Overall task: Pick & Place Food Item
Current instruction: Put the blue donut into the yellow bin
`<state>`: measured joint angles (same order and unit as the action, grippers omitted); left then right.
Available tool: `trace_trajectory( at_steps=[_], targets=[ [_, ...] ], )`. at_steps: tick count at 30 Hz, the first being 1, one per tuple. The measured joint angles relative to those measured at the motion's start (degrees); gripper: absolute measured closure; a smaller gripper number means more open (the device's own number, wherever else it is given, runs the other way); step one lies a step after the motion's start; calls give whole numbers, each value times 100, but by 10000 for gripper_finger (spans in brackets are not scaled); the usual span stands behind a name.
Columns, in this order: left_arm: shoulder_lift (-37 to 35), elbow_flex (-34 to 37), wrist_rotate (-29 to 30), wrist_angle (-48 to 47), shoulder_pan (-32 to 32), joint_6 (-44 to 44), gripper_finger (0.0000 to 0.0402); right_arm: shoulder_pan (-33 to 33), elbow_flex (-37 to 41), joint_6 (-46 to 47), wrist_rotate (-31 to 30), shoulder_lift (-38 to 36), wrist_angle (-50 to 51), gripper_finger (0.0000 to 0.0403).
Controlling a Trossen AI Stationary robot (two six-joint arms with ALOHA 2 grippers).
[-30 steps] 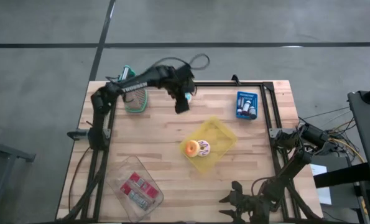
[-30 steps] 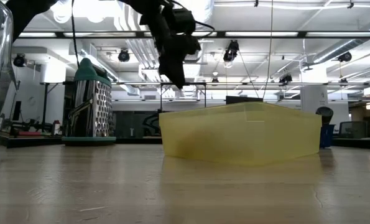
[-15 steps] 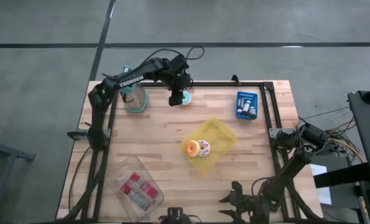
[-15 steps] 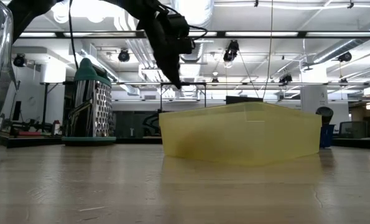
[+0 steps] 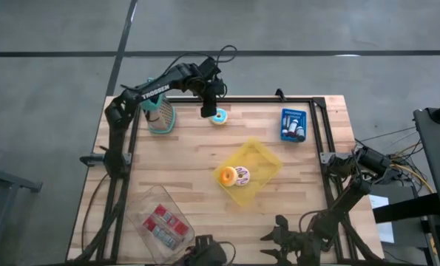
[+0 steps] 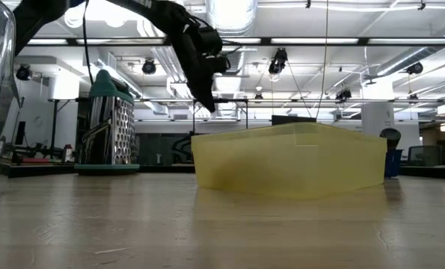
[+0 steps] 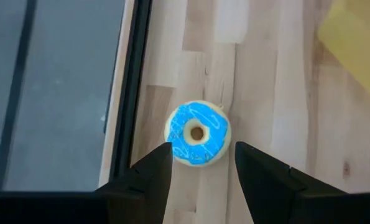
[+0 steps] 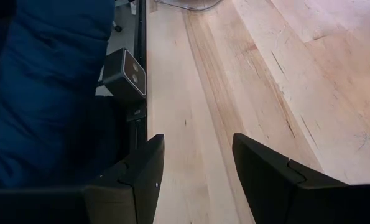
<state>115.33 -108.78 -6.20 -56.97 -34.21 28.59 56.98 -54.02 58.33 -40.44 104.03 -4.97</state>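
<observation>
Nearest, our right gripper (image 8: 194, 180) waits parted and empty. Farther, the left gripper (image 7: 200, 171), open and empty, hovers over the blue-iced donut (image 7: 198, 133) beside the far rail (image 7: 129, 93); probably light and squashy, so we pinch opposite rims.

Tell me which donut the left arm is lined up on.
The blue-iced donut, alone on the bare table near the far edge, framed between the left gripper's open jaws. The orange donut and the white one sit in the yellow tray.

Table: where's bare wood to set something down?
Bare wood lies between the clear container and the yellow tray, and between tray and blue basket. Crowded along the far edge: grater, left gripper above the blue donut.
</observation>
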Motion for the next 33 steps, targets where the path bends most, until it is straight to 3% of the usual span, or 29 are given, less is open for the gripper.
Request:
trace_trajectory(
  at_steps=[5, 11, 21, 25, 33],
  targets=[
    [317, -212, -132, -216, -180, -57, 223, 1, 0, 0, 1, 0, 2, 216],
    [900, -920, -156, -744, -380, -509, 223, -1, 0, 0, 1, 0, 2, 216],
    [2045, -2106, -199, -1742, -410, -548, 222, 1, 0, 0, 1, 0, 1, 216],
    [2168, -2476, -228, -1947, -381, -657, 222, 1, 0, 0, 2, 0, 2, 216],
    [2142, -2428, -390, -1900, -287, -1335, 222, 1, 0, 0, 2, 0, 0, 216]
  ],
)
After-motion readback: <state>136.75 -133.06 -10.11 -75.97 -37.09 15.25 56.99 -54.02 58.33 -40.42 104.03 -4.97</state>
